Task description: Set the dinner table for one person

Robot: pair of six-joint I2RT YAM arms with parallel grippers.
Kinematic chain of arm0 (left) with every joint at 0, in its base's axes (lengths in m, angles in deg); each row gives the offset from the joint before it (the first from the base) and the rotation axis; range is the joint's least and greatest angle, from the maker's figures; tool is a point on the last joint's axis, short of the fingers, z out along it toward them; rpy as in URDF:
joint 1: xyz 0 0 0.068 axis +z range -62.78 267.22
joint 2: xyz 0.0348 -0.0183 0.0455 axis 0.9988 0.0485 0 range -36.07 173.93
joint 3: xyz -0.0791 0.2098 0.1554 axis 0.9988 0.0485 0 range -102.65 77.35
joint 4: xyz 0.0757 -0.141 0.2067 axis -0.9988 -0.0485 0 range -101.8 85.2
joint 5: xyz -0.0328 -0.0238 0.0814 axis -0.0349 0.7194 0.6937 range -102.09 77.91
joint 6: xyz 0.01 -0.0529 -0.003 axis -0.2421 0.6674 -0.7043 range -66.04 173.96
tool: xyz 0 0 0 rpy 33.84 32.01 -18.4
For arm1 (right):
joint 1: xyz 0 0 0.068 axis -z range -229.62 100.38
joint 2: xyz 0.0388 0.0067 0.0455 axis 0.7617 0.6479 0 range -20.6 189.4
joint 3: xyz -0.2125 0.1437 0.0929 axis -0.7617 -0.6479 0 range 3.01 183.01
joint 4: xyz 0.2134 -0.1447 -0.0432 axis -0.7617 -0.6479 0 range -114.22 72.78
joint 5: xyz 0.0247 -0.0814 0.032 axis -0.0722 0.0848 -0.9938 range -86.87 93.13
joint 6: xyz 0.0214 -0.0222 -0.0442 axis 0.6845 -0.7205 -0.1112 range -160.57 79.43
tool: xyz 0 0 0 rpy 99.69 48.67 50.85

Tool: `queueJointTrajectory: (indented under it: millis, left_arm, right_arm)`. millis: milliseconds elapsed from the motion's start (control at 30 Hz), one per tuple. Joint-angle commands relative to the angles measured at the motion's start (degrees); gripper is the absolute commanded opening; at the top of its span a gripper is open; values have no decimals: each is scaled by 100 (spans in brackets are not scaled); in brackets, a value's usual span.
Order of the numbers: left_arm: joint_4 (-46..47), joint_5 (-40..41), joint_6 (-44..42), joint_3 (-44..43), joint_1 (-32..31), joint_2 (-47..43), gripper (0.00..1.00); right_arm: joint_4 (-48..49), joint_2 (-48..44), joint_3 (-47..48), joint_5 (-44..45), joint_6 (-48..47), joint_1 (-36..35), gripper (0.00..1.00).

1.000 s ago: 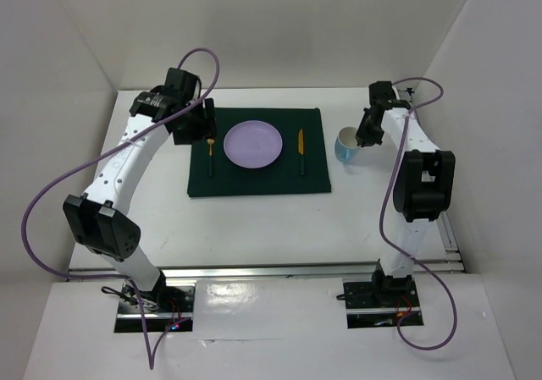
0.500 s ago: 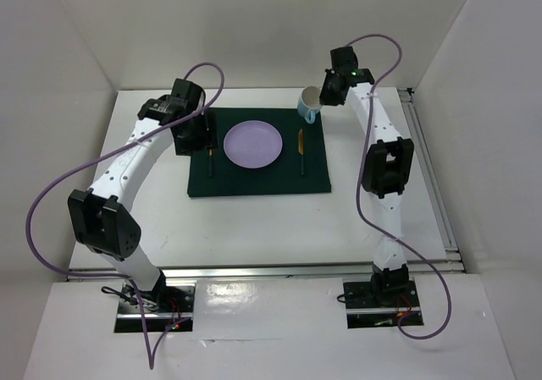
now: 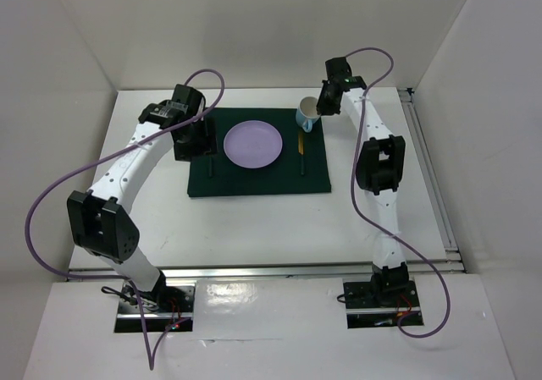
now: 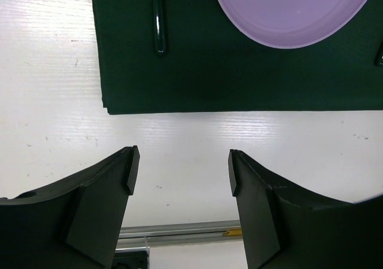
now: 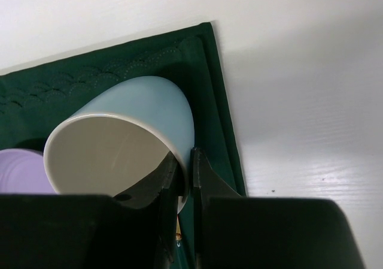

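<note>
On the white dinner table (image 3: 254, 228) lies a dark green cloth (image 3: 254, 181) with a lilac plate (image 3: 252, 143) in its middle. A fork (image 4: 158, 23) lies left of the plate and a knife (image 3: 301, 147) right of it. My right gripper (image 5: 182, 161) is shut on the wall of a light blue mug (image 5: 137, 119), one finger inside and one outside. It holds the mug (image 3: 307, 112) upright on the cloth's far right corner. My left gripper (image 4: 181, 170) stands open and empty above the cloth's left side, over bare table in its own view.
A metal rail (image 3: 296, 268) runs along the table's near edge, by the arm bases. White walls close in the back and both sides. Purple cables loop off both arms.
My right arm has carried the mug from the table right of the cloth over to the cloth's far right corner. The left arm has shifted only slightly.
</note>
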Motion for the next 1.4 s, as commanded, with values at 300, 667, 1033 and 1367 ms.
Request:
queueJointTrajectory:
  millis: [300, 667, 1033, 1367]
  left_arm:
    - [53, 102, -76, 12, -1, -213, 78]
    - [-123, 322, -76, -41, -1, -160, 78]
    - [-132, 542, 29, -532, -1, -160, 79]
    - [351, 542, -76, -613, -1, -678, 79]
  right_arm:
    - [709, 201, 497, 111, 144, -99, 4]
    - [1246, 26, 550, 40, 205, -319, 79]
    - [1221, -2354, -775, 382, 249, 155, 100]
    - [-467, -5094, -4118, 1665, -234, 1008, 100]
